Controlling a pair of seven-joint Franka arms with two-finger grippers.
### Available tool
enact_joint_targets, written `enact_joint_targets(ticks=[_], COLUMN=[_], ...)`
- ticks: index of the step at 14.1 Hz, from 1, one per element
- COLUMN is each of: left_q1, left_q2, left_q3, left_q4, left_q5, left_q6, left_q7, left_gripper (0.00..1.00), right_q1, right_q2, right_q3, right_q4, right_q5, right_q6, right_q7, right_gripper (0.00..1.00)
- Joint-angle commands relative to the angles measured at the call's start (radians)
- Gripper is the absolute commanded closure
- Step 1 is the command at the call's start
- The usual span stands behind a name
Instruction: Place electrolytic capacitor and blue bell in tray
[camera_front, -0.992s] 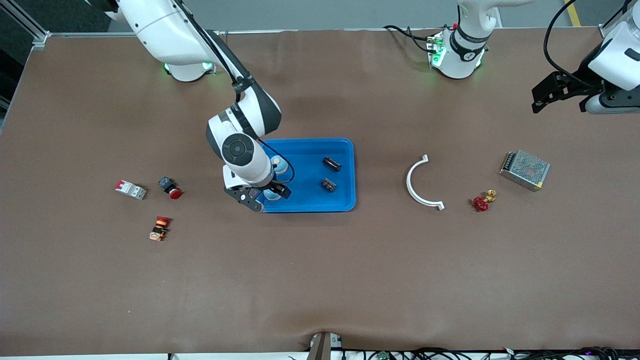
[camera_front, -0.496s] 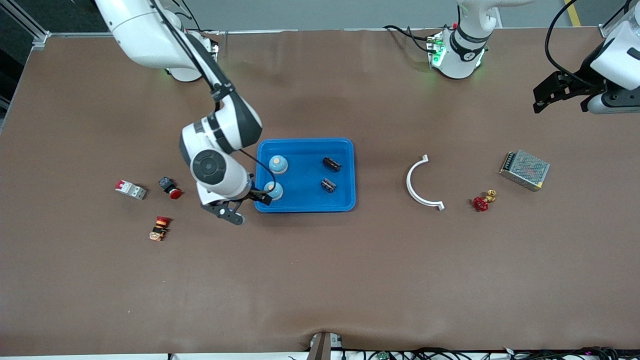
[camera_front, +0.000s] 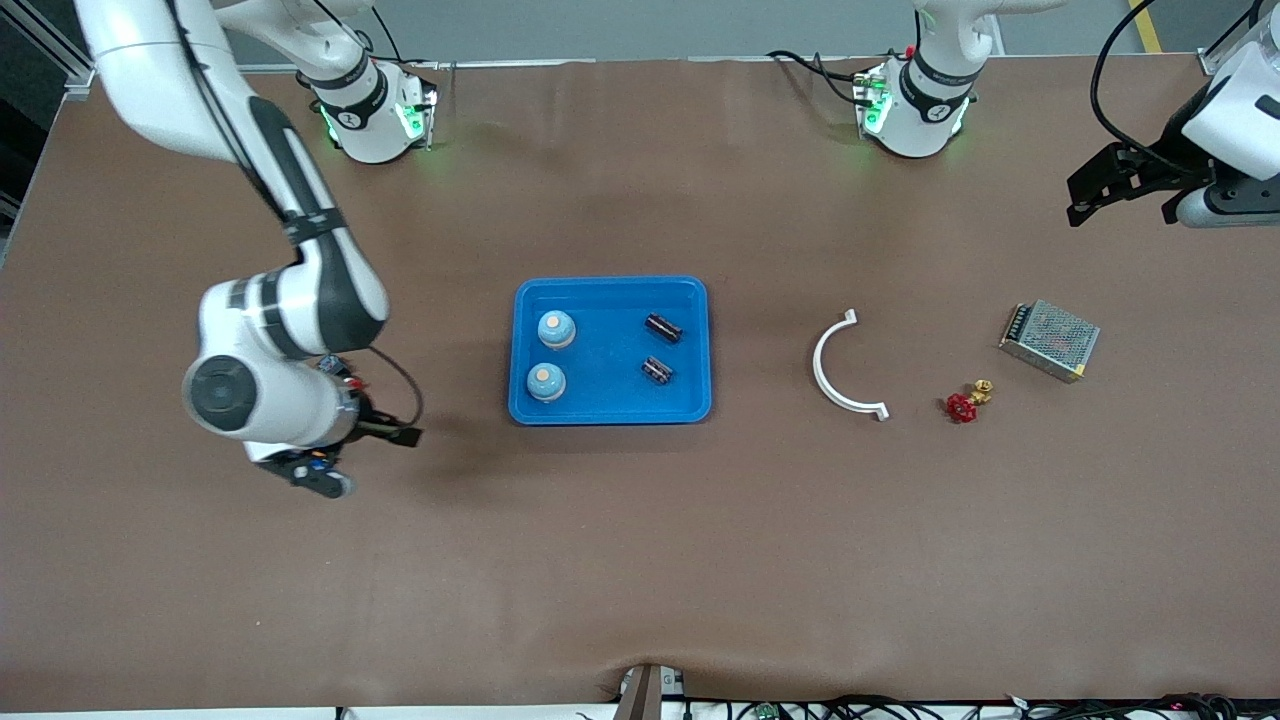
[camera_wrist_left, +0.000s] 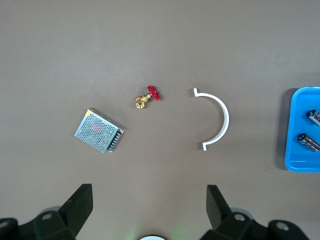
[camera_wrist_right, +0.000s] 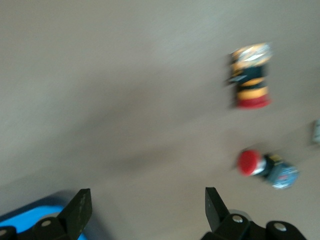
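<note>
The blue tray (camera_front: 605, 345) lies mid-table. In it stand two blue bells (camera_front: 556, 328) (camera_front: 546, 381) and lie two black electrolytic capacitors (camera_front: 663, 327) (camera_front: 656, 370). My right gripper (camera_front: 362, 460) is open and empty, above the table toward the right arm's end, away from the tray. In the right wrist view a red push button and an orange-and-red button lie on the table, with a tray corner (camera_wrist_right: 30, 220) at the edge. My left gripper (camera_front: 1118, 205) waits open and empty, high at the left arm's end. The left wrist view shows the left gripper (camera_wrist_left: 149, 200), the tray (camera_wrist_left: 300, 160) and both capacitors (camera_wrist_left: 314, 116) (camera_wrist_left: 309, 142).
A white curved bracket (camera_front: 835, 365), a red-handled brass valve (camera_front: 965, 402) and a metal mesh box (camera_front: 1049, 340) lie toward the left arm's end. A red push button (camera_wrist_right: 267, 166) and an orange-and-red button (camera_wrist_right: 250, 75) lie under the right arm.
My right gripper has left a blue bell standing in the tray and swung away toward the right arm's end of the table. The left arm has barely moved.
</note>
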Motion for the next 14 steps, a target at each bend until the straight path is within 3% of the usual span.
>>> enact_joint_targets(ticks=[1, 7, 11, 14], left_q1=[0.004, 0.000, 0.001, 0.000], left_q2=[-0.015, -0.019, -0.022, -0.021], left_q3=[0.000, -0.002, -0.011, -0.012], left_q4=[-0.008, -0.005, -0.005, -0.005], left_q5=[-0.017, -0.017, -0.017, -0.017], left_q6=[0.004, 0.004, 0.003, 0.003], left_q7=[0.025, 0.025, 0.025, 0.022], left_gripper=[0.00, 0.00, 0.00, 0.00], right_q1=[-0.073, -0.184, -0.209, -0.192], right_q2=[-0.080, -0.189, -0.310, -0.336], right_q3=[0.028, 0.021, 0.012, -0.019], right_q4=[-0.015, 0.079, 0.094, 0.168], right_q5=[-0.015, -0.031, -0.032, -0.031], right_q6=[-0.047, -0.285, -0.348, -0.475], right_q7=[-0.027, -0.371, -0.390, -0.381], right_gripper=[0.00, 0.00, 0.00, 0.00])
